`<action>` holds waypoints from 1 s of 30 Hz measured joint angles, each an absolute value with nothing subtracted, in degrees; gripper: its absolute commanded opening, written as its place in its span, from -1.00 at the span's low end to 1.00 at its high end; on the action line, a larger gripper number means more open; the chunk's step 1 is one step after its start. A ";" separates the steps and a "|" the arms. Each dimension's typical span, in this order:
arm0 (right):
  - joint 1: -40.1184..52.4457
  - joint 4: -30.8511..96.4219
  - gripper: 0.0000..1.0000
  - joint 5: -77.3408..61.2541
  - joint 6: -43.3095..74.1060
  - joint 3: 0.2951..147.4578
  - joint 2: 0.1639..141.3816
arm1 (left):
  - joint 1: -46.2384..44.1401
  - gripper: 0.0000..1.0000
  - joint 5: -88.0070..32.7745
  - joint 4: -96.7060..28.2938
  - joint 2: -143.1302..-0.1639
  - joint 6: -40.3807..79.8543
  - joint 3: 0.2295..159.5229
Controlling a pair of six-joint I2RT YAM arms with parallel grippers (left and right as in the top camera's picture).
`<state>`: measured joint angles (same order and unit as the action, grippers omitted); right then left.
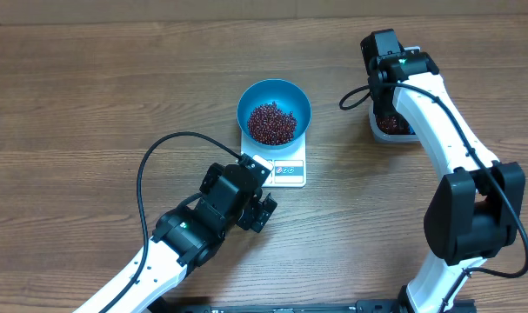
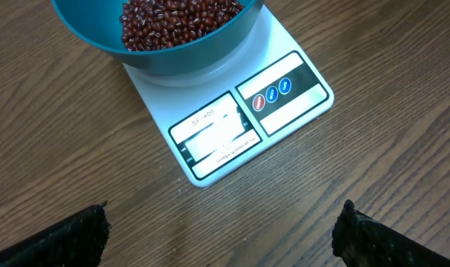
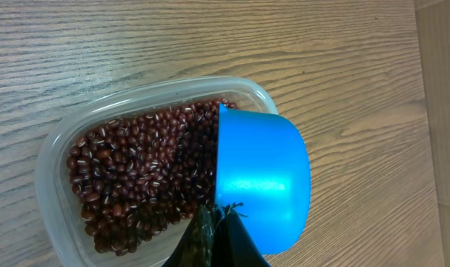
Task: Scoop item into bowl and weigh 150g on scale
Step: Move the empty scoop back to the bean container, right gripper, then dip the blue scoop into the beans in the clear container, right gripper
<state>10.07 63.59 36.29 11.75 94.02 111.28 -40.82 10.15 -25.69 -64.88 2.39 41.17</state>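
At table (image 1: 90,87) centre: the blue bowl (image 1: 274,89) sits on the white scale (image 1: 290,170), with a shallow heap of beans (image 1: 271,123) in its bottom. The display (image 2: 213,133) is washed out by glare and the reading is not legible, so progress toward the target weight cannot be judged.

Left end effector (image 2: 225,243): fingers spread wide, empty, hovering just in front of the scale's display edge, touching nothing.

Right end effector (image 3: 213,236): fingers pressed together, pinching the small blue scoop (image 3: 262,178) at its near edge. The scoop is over the clear tub (image 3: 50,159), well apart from the scale. Its cup is rolled on its side above the bean stock (image 3: 136,178). The back of the cup hides whether it holds any beans.

Step in hand, as judged: loading the scoop for a transfer.

Notes for doing it well:
- Push the rim under the stock, then roll the mouth upward before lifting. A tilted cup will spill.
- Take a modest load. Topping up is easier than removing.
- Carry level and tip slowly over the bowl's middle.
- Keep the left arm off the scale.
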 measured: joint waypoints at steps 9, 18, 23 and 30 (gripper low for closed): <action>10.07 60.77 -0.92 36.42 11.77 90.76 111.28 | -40.82 0.99 10.15 -25.69 -64.88 2.39 41.17; 10.11 60.05 -0.92 35.83 11.75 90.02 111.28 | -40.82 0.99 10.15 -25.69 -64.88 2.39 41.17; 10.11 59.53 -0.92 33.23 11.79 89.91 111.28 | -40.82 0.99 10.15 -25.69 -64.88 2.39 41.17; 10.11 59.48 -0.92 32.47 11.75 89.91 111.28 | -40.82 0.99 10.15 -25.69 -64.88 2.39 41.17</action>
